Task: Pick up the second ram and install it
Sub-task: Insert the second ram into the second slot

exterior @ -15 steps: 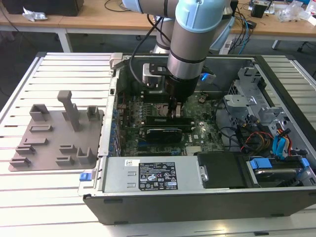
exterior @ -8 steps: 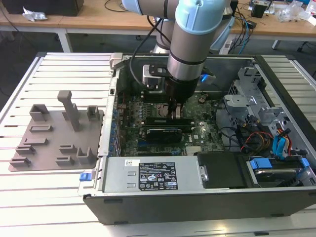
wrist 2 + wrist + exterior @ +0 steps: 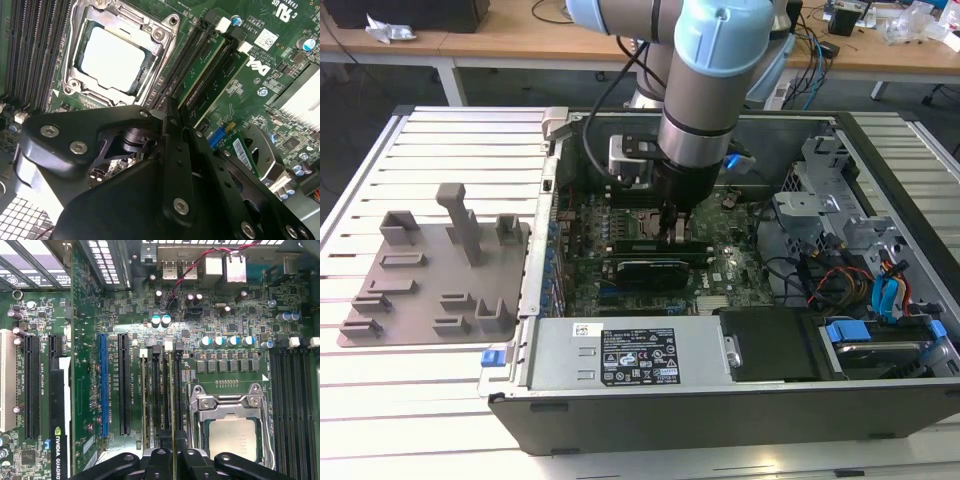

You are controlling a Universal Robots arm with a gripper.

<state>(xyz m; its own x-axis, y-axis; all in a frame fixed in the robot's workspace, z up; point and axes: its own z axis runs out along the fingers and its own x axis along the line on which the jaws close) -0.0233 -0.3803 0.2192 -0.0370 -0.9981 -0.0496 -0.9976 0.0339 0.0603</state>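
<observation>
On the slatted table (image 3: pixel 440 130) sits an open PC case (image 3: pixel 720 400), a grey fixture tray (image 3: pixel 420 290) beside it toward the exterior view's left. I have the arm (image 3: pixel 715 60) reaching straight down into the case, over the middle of the board (image 3: pixel 240 305).

- Graphics card (image 3: pixel 655 272) lies just beside the work spot, on the side away from the CPU socket (image 3: pixel 232 410).
- A bank of long black slots runs alongside the socket. Another green stick (image 3: pixel 145 405) stands in the slot farthest from the socket; one bare slot lies between it and my piece.
- Second ram (image 3: pixel 173 400) stands on edge in the second slot line from the socket, its long axis parallel to the slots and to the socket's side. In the second wrist view it (image 3: pixel 207 62) runs away from the fingertips toward the pale end clips.
- Gripper (image 3: pixel 174 452) is directly over the stick, near its middle. Jaws are narrow, one on each face of the thin edge; I judge it is gripping the stick. Whether the stick is fully seated I cannot tell.
- In the exterior view the gripper (image 3: pixel 678 235) is low on the board, near the card.

Writing: a white label (image 3: pixel 640 357) on the cover by the case front, white lettering on the card, fine print across the board. I leave these unread.
</observation>
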